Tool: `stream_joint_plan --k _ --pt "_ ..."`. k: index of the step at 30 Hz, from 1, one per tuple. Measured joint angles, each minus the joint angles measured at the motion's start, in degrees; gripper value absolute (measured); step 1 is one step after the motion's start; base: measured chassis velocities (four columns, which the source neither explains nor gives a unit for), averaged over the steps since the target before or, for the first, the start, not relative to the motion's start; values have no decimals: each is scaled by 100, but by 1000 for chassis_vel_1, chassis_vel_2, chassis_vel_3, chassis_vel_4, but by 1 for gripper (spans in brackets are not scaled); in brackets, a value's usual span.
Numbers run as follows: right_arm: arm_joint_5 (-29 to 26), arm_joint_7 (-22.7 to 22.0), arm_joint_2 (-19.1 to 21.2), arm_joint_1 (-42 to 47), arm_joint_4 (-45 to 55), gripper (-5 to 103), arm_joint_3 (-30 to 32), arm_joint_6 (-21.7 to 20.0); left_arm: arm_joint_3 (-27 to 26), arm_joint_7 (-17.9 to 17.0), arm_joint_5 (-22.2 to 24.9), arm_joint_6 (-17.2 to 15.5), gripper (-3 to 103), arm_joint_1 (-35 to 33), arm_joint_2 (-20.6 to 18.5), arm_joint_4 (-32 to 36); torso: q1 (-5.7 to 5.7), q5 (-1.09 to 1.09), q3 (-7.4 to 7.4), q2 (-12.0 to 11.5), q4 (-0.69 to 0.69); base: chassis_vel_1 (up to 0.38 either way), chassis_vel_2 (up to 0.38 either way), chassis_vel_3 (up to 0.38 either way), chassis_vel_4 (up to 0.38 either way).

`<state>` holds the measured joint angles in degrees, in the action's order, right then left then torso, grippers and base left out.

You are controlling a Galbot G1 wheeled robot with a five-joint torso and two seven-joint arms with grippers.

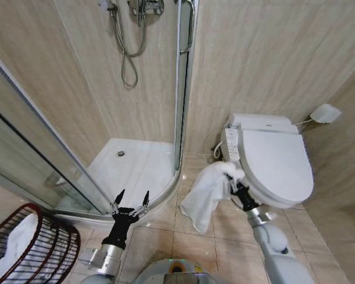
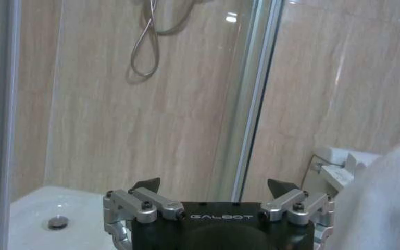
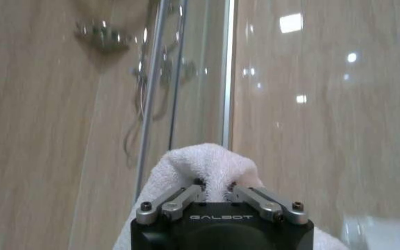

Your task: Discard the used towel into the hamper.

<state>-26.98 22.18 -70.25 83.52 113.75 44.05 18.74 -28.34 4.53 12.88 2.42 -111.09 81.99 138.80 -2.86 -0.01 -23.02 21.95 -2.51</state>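
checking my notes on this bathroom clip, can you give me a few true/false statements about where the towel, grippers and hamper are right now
1. The right gripper is shut on the white towel. True.
2. The towel already lies fully inside the hamper. False: it hangs from the right gripper beside the toilet, above the floor tiles.
3. The left gripper is open and holds nothing. True.
4. The hamper stands to the robot's right, next to the toilet. False: it stands at the robot's left, near the shower enclosure.
5. Something white already lies in the hamper. True: white cloth shows through its ribs.
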Motion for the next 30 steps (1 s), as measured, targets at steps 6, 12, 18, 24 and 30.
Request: stream_joint_plan --k 6,12,18,24,30 --pt "-291 -227 276 69 879 8 286 -334 0 0 0 0 100 0 0 0 0 2 0 0 0 0 0 0 0" --pt "-520 -486 597 74 1641 8 648 -555 0 0 0 0 100 0 0 0 0 1 0 0 0 0 0 0 0" --pt "-983 -884 839 54 2203 8 935 -844 0 0 0 0 100 0 0 0 0 1 0 0 0 0 0 0 0" --pt "-1401 -1149 998 86 2501 8 1283 -896 0 0 0 0 100 0 0 0 0 1 0 0 0 0 0 0 0" --pt "-1583 -1167 969 213 2578 8 1412 -830 0 0 0 1 100 0 0 0 0 1 0 0 0 0 0 0 0"
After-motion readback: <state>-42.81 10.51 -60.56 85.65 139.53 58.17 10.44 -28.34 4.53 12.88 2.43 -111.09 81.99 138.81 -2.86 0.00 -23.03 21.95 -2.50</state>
